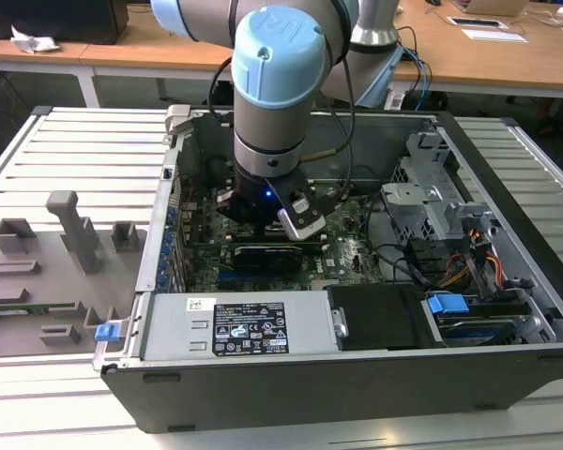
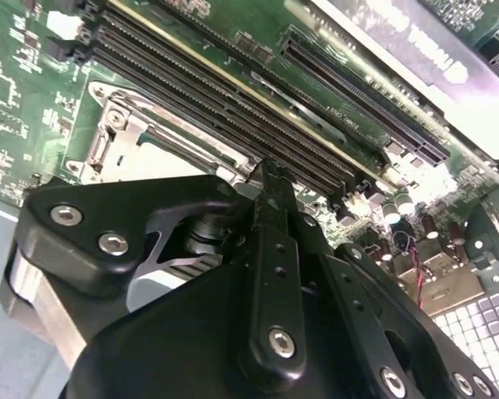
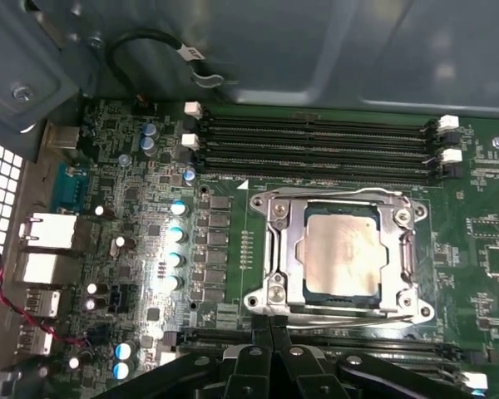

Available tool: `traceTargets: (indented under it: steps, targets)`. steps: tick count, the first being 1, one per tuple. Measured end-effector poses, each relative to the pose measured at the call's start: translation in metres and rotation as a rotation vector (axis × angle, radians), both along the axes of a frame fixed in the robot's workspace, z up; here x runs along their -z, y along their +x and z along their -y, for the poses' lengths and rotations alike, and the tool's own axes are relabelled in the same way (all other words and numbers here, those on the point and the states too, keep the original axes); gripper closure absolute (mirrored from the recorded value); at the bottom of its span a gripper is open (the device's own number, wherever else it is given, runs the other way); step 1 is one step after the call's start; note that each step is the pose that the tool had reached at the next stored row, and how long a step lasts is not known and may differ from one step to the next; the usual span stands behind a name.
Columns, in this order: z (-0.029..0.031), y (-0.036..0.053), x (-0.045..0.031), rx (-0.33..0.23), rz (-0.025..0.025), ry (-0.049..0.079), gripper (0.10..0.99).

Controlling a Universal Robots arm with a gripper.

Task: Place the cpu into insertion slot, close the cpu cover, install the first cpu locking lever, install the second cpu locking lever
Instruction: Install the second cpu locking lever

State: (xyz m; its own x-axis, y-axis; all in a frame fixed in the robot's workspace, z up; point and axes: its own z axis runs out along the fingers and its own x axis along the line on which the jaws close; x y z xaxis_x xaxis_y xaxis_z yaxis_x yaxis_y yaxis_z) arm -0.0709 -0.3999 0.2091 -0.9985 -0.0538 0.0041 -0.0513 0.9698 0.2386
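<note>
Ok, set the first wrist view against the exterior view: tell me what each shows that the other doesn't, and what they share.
First wrist view alone: the cpu seated in the insertion slot, with the cpu cover lying closed around it, and the memory slots beside the socket.

Exterior view alone: the whole computer case, the robot arm reaching down into it, the labelled power supply, and grey fixtures on the table at the exterior view's left.

Shared: the green motherboard and the gripper just above it.

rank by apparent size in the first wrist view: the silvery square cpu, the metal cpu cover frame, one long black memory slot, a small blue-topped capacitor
1. Long black memory slot, longest, though narrow.
2. Metal cpu cover frame, which surrounds the chip.
3. Silvery square cpu.
4. Small blue-topped capacitor, smallest.
</note>
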Motion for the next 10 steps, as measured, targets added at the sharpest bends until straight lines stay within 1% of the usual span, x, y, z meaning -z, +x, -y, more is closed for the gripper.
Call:
traceTargets:
  steps: [5, 10]
  targets:
    - [0.0000, -0.0016, 0.0056, 0.000, 0.0000, 0.004, 0.980]
    - [-0.0002, -0.0032, 0.0079, 0.000, -0.0001, 0.008, 0.980]
